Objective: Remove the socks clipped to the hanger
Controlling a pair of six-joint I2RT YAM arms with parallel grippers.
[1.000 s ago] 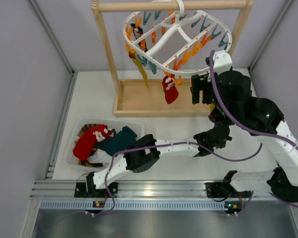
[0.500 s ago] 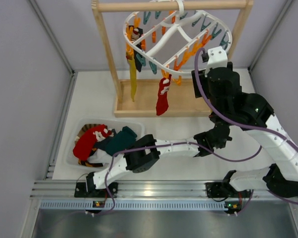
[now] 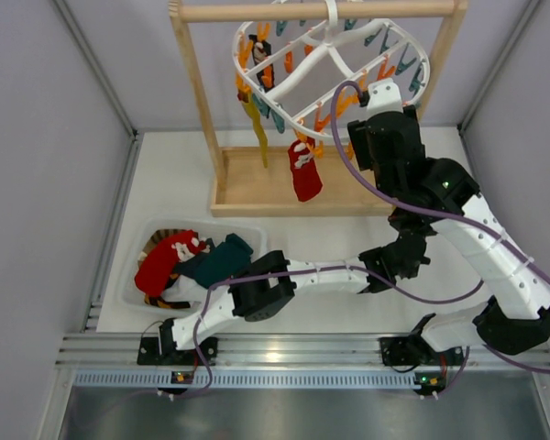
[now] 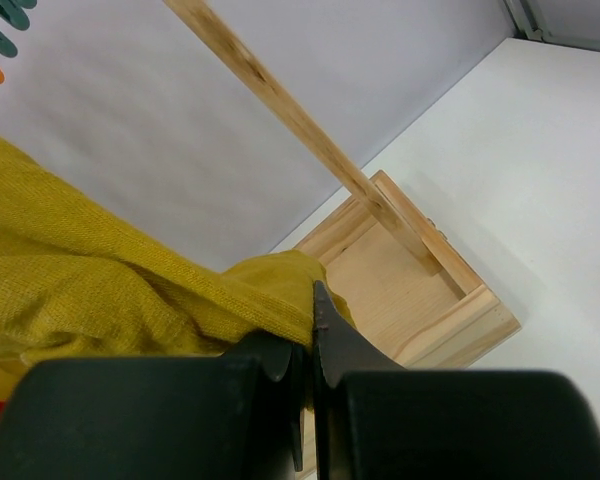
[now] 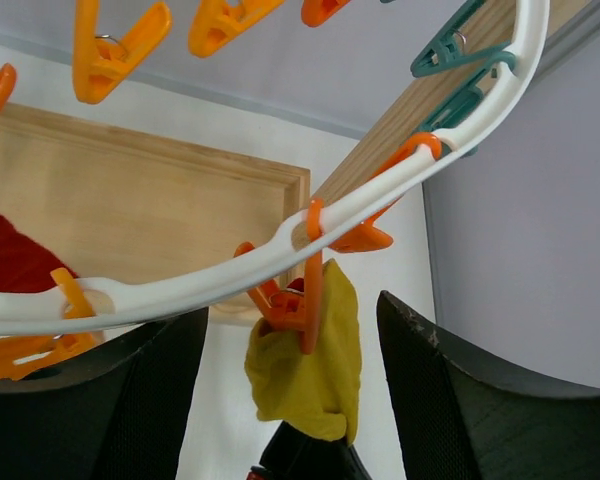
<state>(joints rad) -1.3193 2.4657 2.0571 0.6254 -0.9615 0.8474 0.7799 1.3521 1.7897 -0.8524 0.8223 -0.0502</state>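
Four socks are clipped to the hanger point(image 5: 180, 283), which hangs from the top bar of the wooden rack point(image 3: 284, 191). Locate the red sock point(image 3: 304, 176) at the near rim and the long yellow sock point(image 3: 255, 121) at the left rim. Locate the mustard sock point(image 5: 305, 375) at the right rim, pinched at its top by an orange clip point(image 5: 308, 295). In the overhead view the right arm point(image 3: 467, 220) hides this sock.

Note that the right gripper point(image 5: 290, 305) is open. Its fingers point(image 5: 110, 400) stand on either side of that clip and sock, with a gap showing on each side. Note that the left gripper point(image 4: 310, 345) is closed on the lower end of the mustard sock, below the right gripper.

Check the bin point(image 3: 247, 226) on the table point(image 3: 165, 174), to the left. It holds a loose red sock point(image 3: 165, 261) and a dark teal sock point(image 3: 225, 258), both well apart from the hanger.
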